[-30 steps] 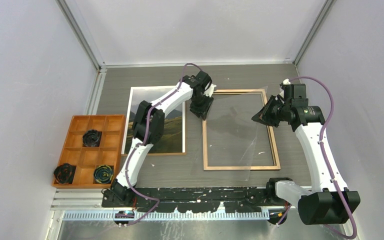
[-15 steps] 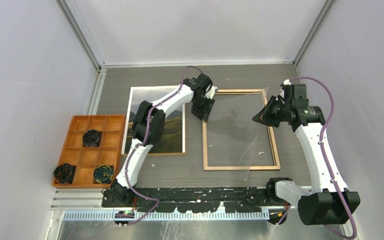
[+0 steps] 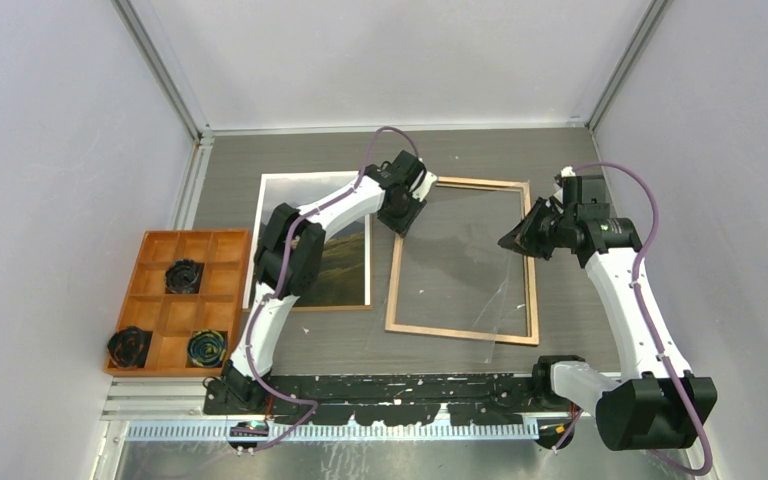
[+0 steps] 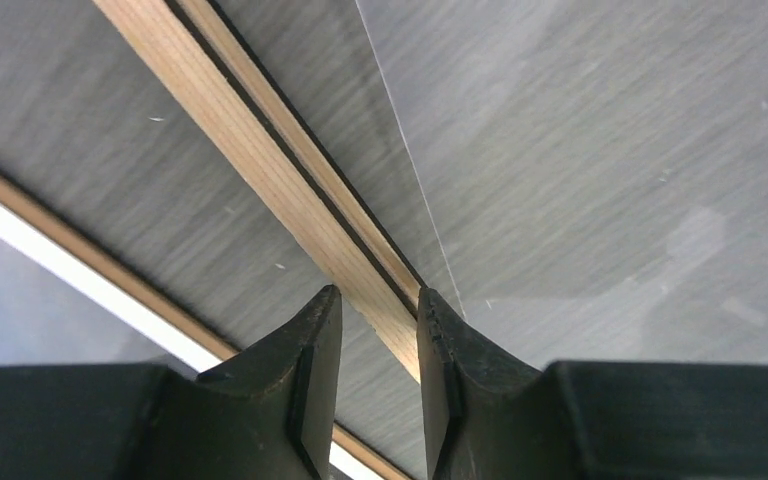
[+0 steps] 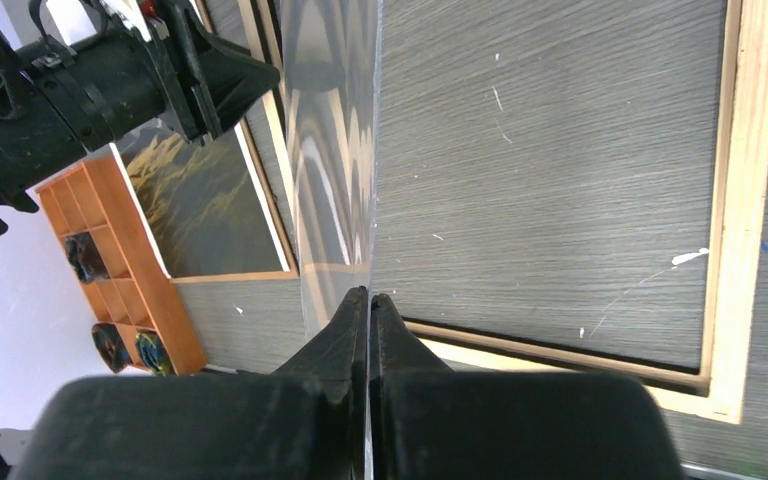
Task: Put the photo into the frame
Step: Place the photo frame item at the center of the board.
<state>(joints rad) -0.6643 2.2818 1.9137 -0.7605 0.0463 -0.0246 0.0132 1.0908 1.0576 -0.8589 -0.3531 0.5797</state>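
Observation:
The frame [image 3: 460, 335] lies wood-coloured side up on the table, skewed, with its near end swung left. My left gripper [image 3: 405, 218] sits at its far left corner. In the left wrist view its open jaws [image 4: 378, 295] straddle the frame's rail [image 4: 260, 165]: the right finger touches the rail and a small gap shows at the left finger. My right gripper [image 3: 512, 240] is shut on the edge of a clear pane [image 3: 470, 260], which it holds tilted over the frame [image 5: 750, 200]. The photo [image 3: 310, 250] lies left of the frame on a brown board, partly hidden by my left arm.
An orange compartment tray [image 3: 218, 245] at the left holds three dark round items, one of them [image 3: 184, 275] near its middle. The photo [image 5: 205, 200] and my left gripper also show in the right wrist view. Walls close in at left, right and back.
The frame has swung, its near end sliding left and its far left corner staying by my left gripper. The left jaws have narrowed round the rail. The right gripper shifted slightly left with the pane.

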